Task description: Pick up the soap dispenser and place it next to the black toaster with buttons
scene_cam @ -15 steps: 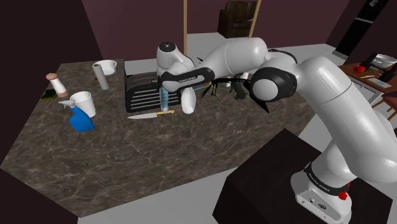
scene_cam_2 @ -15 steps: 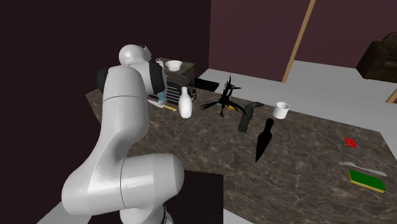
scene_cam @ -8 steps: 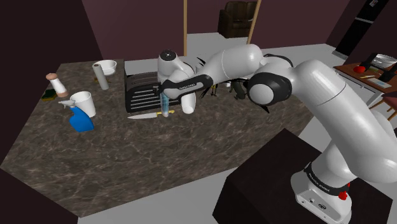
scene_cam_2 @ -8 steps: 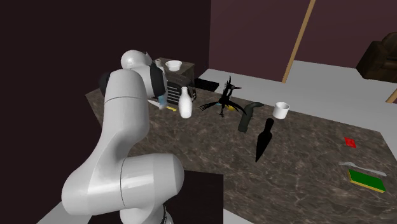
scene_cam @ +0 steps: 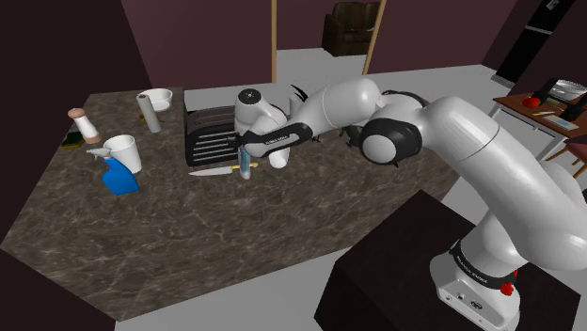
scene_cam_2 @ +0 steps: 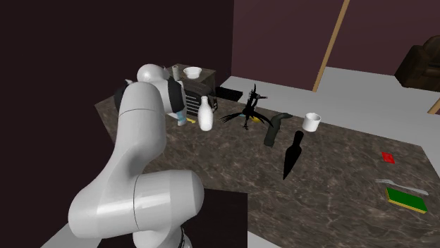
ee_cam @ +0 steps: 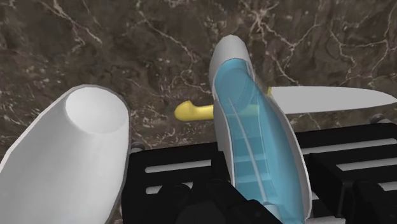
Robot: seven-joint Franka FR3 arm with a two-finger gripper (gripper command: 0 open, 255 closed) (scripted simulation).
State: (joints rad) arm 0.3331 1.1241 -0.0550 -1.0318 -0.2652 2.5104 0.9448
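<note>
Concealment is heaviest at the claw (scene_cam: 245, 149). In the shoulder view it is covered from above by the white arm (scene_cam: 452, 132), and in the wrist view its black outline is lost against the black toaster (scene_cam: 208, 137) beyond it. Even so, the claw can be seen clamped on the upper part of the soap dispenser (ee_cam: 254, 146). This clear, blue-tinted bottle is held upright just in front of the toaster's slotted near face. Whether the dispenser's base is touching the worktop (scene_cam: 235, 249) cannot be told.

A white bottle (scene_cam_2: 205, 113) is stood just beside the dispenser, on the shoulder view's right, where it is largely hidden by the arm. A knife (scene_cam: 207, 172) is laid along the toaster's near side. Its yellow handle is partly covered by the dispenser, and its blade is pointed toward the shoulder view's left. The toaster's right end is masked by the arm in the shoulder view. In the second exterior view most of the toaster is hidden behind the arm.

A broad stretch of bare worktop is seen between the knife and the worktop's near edge. On the shoulder view's left, a white cup (scene_cam: 125, 151) and a blue spray bottle (scene_cam: 118, 177) are stood together, apart from the toaster, with an open gap left between them and it. The worktop's near right corner is cut off by the dark stand (scene_cam: 404, 273).
</note>
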